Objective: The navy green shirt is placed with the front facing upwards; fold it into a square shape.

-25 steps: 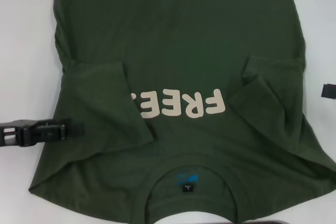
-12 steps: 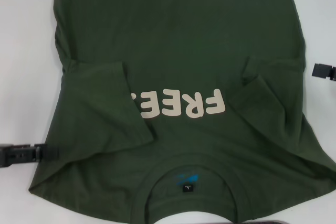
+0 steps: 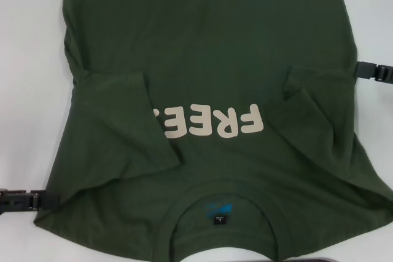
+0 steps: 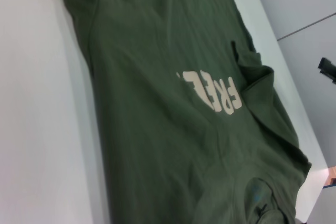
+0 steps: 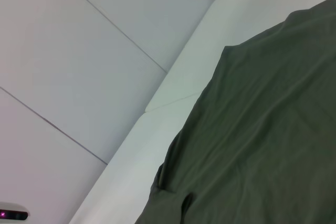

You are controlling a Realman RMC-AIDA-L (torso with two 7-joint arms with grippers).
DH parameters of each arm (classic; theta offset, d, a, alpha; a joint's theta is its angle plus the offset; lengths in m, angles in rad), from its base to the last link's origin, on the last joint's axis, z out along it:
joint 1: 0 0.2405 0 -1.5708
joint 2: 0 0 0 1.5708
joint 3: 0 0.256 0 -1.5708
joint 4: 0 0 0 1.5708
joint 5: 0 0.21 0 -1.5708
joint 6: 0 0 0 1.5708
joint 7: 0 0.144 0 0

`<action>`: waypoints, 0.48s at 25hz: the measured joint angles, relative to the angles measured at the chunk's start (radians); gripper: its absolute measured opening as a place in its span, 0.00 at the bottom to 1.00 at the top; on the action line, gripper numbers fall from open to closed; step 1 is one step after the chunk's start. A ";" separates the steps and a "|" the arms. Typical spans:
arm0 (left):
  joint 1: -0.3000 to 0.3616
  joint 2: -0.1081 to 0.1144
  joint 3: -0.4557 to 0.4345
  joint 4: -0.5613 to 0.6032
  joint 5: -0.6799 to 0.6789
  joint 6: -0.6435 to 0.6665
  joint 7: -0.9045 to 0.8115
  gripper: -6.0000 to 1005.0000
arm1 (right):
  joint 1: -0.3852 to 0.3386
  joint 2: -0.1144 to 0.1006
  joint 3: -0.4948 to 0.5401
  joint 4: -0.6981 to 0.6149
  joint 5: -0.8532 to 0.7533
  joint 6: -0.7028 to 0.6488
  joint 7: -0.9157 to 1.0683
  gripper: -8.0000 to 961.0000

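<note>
Head view: the shirt lay front up on the white table, collar nearest the robot, cream lettering across the chest. Both sleeves were already folded in over the body; the left one covered the end of the lettering, the right one sat bunched and wrinkled beside it. Left gripper was low at the shirt's left shoulder edge, tip touching or just beside the cloth, can't tell which. Right gripper was at the shirt's right side seam, level with the folded sleeve, tip at the edge of the fabric. Couldn't tell from this view whether either set of fingers was apart or together. Left wrist view: shirt ran lengthwise along the table, lettering clear, the right sleeve fold a lumpy ridge past it; the right gripper showed as a dark bit beyond the shirt's far side. Own fingers not in shot. Right wrist view: only the shirt's side edge on the table, no fingers visible. Risks, as I judged them: grippers sat at uneven spots along the shirt, so a paired lift could skew the fold; a pinch at the right seam could miss the lower layer or drag the bunched sleeve open; wrinkles there would give a lopsided square.
</note>
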 joint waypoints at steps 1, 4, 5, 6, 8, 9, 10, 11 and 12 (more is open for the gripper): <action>0.000 0.000 0.000 0.000 0.003 -0.001 0.000 0.90 | 0.002 0.001 0.000 0.000 0.000 0.000 0.000 0.75; 0.000 0.001 -0.001 0.000 0.013 -0.005 -0.003 0.90 | 0.004 0.001 0.000 0.000 0.000 0.002 0.000 0.74; -0.001 0.002 -0.001 0.001 0.018 -0.006 -0.005 0.90 | 0.004 0.001 0.000 0.000 0.000 0.002 0.000 0.74; -0.003 0.003 -0.001 0.001 0.026 -0.007 -0.008 0.90 | 0.004 0.001 0.000 0.000 0.000 0.002 0.000 0.73; -0.008 0.004 -0.001 0.001 0.038 -0.008 -0.012 0.90 | 0.005 0.001 0.000 0.000 0.000 0.003 0.001 0.73; -0.012 0.005 -0.001 0.001 0.047 -0.009 -0.015 0.90 | 0.006 0.001 0.000 0.000 0.000 0.002 0.001 0.73; -0.015 0.005 -0.001 0.000 0.050 -0.009 -0.017 0.90 | 0.006 0.001 0.000 0.000 0.000 0.001 0.001 0.73; -0.018 0.006 -0.001 0.000 0.056 -0.009 -0.020 0.90 | 0.006 0.000 0.000 0.000 0.000 0.000 0.001 0.73; -0.022 0.007 -0.001 0.000 0.058 -0.009 -0.023 0.90 | 0.007 0.000 0.000 -0.001 0.000 -0.001 0.002 0.73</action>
